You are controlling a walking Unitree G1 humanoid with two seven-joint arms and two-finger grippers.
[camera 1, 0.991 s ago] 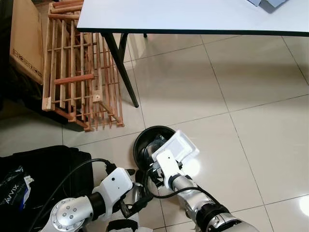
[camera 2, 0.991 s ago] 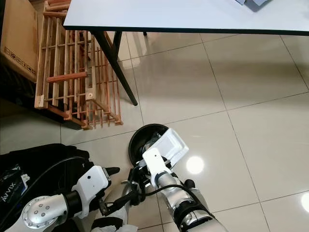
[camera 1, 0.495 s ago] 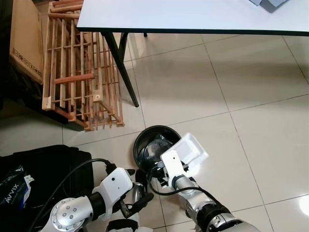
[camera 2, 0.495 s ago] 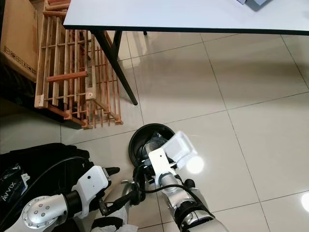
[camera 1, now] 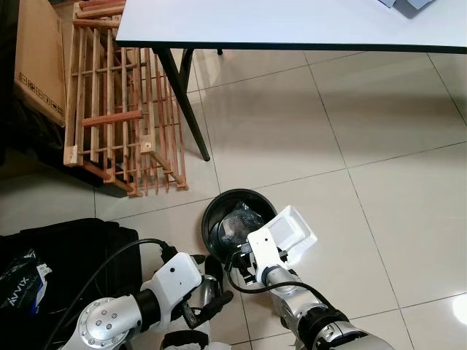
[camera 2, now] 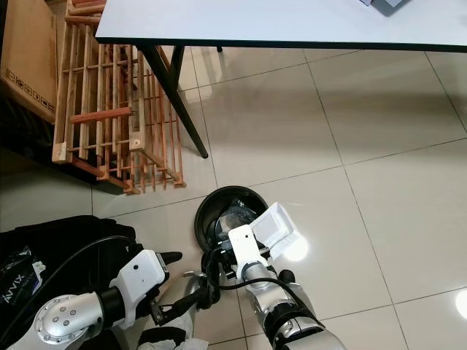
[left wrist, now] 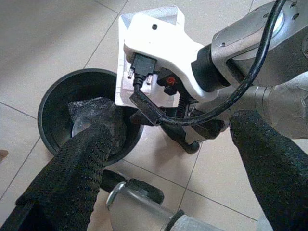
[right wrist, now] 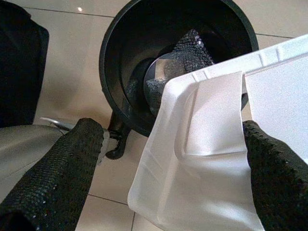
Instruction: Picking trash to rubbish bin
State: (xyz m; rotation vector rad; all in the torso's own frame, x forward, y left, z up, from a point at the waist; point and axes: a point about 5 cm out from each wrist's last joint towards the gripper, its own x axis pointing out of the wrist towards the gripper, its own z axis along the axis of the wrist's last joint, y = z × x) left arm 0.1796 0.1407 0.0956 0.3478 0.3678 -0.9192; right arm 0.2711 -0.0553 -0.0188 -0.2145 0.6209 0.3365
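Close in, the left gripper (left wrist: 168, 159) hangs idle beside the bin, its fingers (left wrist: 72, 178) spread wide with nothing between them. Just past it, the right gripper (right wrist: 168, 168) has its fingers (right wrist: 57, 163) parted either side of a white foam tray (camera 1: 290, 232); whether they actually press on it I cannot tell from here.

Over the last second the tray has shifted only slightly towards the robot's right. It overlaps only the bin's right rim, with most of it hanging over the floor. I'd judge it is not in yet, and if let go here it might land on the tiles beside the bin.

The tray sits tilted, hollow side up, its long axis running from the bin (camera 1: 219, 211) outward to the right and away. Dark crumpled rubbish (right wrist: 185, 53) already lies inside the bin. Further off stand a wooden rack (camera 1: 117, 109) and a table (camera 1: 292, 22).
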